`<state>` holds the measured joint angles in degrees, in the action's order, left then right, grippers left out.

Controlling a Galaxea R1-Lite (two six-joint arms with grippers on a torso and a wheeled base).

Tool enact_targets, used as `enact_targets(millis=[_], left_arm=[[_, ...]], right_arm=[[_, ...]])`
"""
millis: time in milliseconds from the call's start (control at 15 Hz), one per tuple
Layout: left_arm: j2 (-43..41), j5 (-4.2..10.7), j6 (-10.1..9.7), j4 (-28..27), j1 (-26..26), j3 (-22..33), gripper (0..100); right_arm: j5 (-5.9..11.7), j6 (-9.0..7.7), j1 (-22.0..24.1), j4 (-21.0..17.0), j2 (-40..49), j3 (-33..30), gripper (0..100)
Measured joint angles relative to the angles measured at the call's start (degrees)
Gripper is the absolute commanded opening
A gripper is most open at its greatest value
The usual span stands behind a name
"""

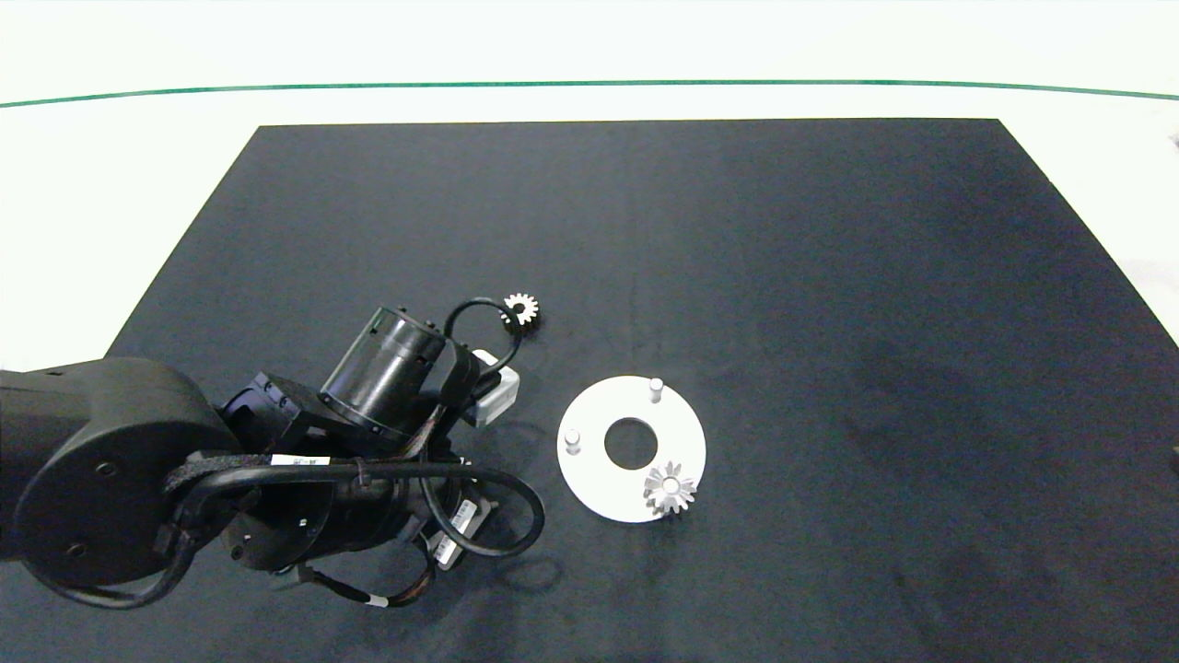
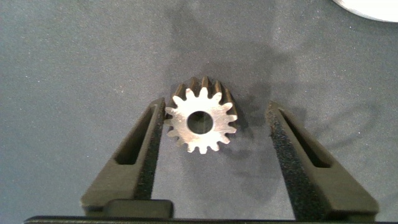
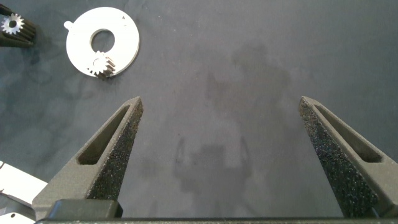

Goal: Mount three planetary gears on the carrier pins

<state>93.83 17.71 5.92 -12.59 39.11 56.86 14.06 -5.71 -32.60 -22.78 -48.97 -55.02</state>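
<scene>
Left of the flat white round disc (image 1: 589, 479), the left gripper (image 2: 214, 127) straddled a small silvery toothed gear (image 2: 201, 122) lying on the black mat (image 1: 829, 276), fingers (image 2: 146, 143) parted, one touching its teeth; the right gripper (image 3: 221, 124) hung wide open.

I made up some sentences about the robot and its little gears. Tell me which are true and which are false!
1. One gear already sits on a pin of the white disc. True.
2. All three pins have gears on them. False: two pins stand bare.
3. The left gripper has its fingers open around a gear lying flat on the black mat. True.
4. The right gripper is holding a gear. False: it is open with only mat between its fingers.
5. A loose gear lies on the white disc. False: it lies on the mat, apart from the disc.
</scene>
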Motion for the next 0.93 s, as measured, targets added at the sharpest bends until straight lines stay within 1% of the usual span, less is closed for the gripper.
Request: enact_targets(millis=[800,867,933], left_arm=[[0.7,0.12,0.02,0.3,0.0,0.1,35],[0.7,0.15,-0.17,0.2,0.0,0.2,32],[0.5,0.12,-0.96,0.0,0.0,0.5,30]], right_arm=[[-0.22,0.04,-0.1,0.0,0.0,-0.1,100],[-0.22,0.06,-0.1,0.1,0.0,-0.1,100],[-0.22,0.06,-0.1,0.1,0.0,-0.2,100]])
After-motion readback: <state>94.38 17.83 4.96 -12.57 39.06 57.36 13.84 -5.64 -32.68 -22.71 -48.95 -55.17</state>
